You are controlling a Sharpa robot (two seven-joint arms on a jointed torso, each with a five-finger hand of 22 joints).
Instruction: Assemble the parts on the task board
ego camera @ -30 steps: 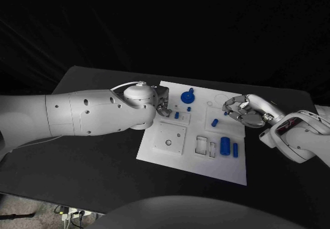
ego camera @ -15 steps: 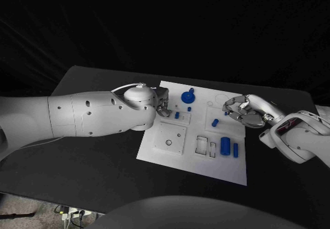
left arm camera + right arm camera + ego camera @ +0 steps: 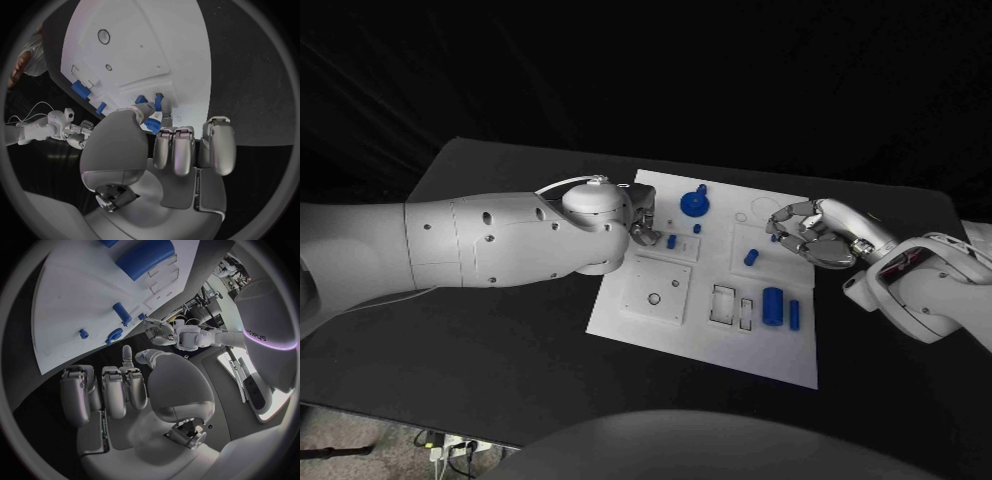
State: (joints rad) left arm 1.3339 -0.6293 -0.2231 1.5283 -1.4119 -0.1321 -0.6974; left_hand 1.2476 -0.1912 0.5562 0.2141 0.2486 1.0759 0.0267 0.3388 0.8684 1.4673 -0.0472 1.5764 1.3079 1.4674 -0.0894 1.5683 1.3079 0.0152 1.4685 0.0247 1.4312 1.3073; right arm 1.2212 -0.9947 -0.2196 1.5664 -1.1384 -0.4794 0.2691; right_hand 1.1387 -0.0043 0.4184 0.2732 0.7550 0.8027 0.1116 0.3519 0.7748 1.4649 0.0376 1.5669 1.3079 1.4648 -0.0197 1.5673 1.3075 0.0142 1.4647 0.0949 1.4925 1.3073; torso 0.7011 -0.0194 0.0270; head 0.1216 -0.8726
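The white task board lies mid-table. On it stand a blue round knob, small blue pegs, a blue piece and two longer blue blocks. My left hand hovers at the board's left edge with fingers curled in. Its thumb tip is right beside a small peg; I cannot tell whether they touch. My right hand is over the board's right edge, fingers curled, nothing in them. A tiny blue peg sits just by its fingertips.
A raised square plate with a hole and rectangular slots take up the board's near half. The bulky left forearm covers the table to the left of the board. Black table surrounds the board.
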